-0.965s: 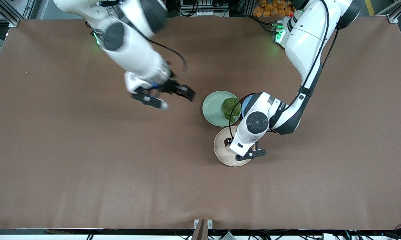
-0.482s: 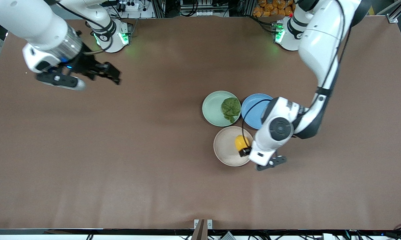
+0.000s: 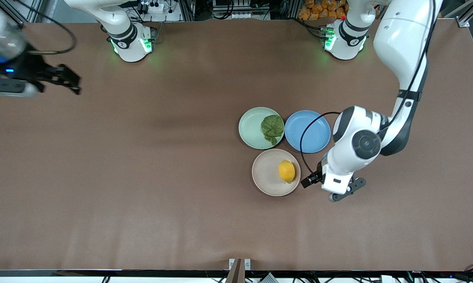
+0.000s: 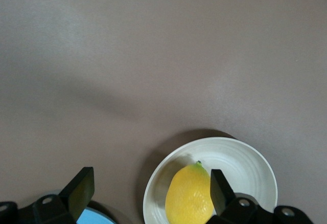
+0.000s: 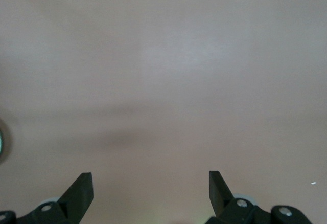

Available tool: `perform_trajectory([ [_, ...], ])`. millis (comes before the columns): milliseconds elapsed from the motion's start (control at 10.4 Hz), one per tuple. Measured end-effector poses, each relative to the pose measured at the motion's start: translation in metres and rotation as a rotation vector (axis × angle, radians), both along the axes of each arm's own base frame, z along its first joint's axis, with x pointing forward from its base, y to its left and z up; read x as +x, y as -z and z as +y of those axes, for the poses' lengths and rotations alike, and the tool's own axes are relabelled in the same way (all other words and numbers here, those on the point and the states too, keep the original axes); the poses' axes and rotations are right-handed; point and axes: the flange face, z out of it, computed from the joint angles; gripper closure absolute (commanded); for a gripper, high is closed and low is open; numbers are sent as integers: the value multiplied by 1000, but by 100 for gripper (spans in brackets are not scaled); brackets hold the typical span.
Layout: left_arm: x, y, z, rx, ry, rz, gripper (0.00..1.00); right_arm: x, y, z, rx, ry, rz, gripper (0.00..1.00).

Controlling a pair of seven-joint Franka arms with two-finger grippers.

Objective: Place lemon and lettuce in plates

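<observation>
The right gripper (image 3: 69,80) hangs spread and empty over the table's bare right-arm end. On the mint plate (image 3: 250,127) lies the lettuce (image 3: 272,127), on the cream plate (image 3: 266,173) the lemon (image 3: 286,171), and just beside it the left gripper (image 3: 319,181) is splayed, holding nothing. Both 2 placements look done, so I judge only parking the arms remains.

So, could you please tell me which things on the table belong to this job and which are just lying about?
Part of the job:
lemon on the cream plate
lettuce on the green plate

Lying about:
blue plate, nothing on it
</observation>
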Motion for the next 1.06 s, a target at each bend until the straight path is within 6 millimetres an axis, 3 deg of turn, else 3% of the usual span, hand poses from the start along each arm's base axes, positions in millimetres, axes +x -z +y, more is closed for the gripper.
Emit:
perform_trajectory([
  [193,-36,1,32,-54,-37,-80,0,1,0,-51,43,4,2,0],
  [289,-47,-2,42,-59,-45,-90,0,0,0,-58,54,12,4,0],
  [579,-51,-6,59,-49,-64,-91,0,-3,-14,-54,58,4,-19,0],
  [772,-46,-1,84,-14,-73,-83,0,-9,-18,-40,58,-24,0,0],
  [1061,-55,13,113,122,57,39,0,-13,-17,-21,55,-68,26,0],
])
